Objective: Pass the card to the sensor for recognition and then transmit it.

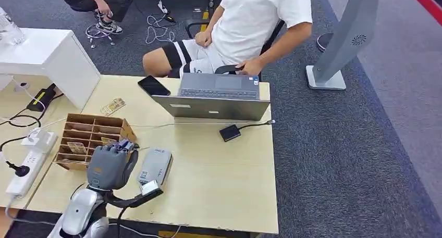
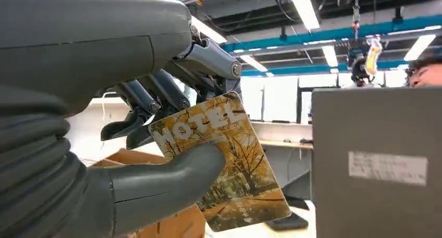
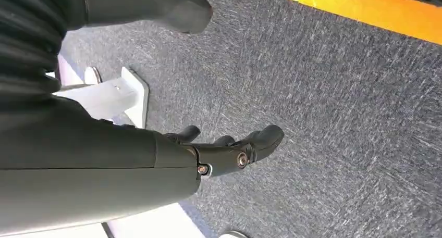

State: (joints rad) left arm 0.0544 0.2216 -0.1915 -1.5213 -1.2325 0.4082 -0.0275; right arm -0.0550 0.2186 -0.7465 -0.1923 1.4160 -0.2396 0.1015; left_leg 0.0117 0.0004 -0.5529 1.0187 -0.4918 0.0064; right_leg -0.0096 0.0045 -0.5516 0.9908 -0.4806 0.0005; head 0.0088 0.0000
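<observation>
While your left hand (image 2: 156, 144) pinches the card (image 2: 229, 165) between thumb and fingers above the table (image 1: 224, 170), just beside the grey sensor (image 1: 155, 165), you can read "HOTEL" across its golden autumn-tree print. Your right hand (image 3: 229, 152) hangs empty over carpet, fingers loosely apart.

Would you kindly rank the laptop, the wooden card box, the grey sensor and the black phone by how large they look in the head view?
1. laptop, clearly largest.
2. wooden card box.
3. grey sensor, though the left hand holding the card stands beside it.
4. black phone, smallest; it lies farther from the camera, so the gap to the sensor is unsure.
</observation>
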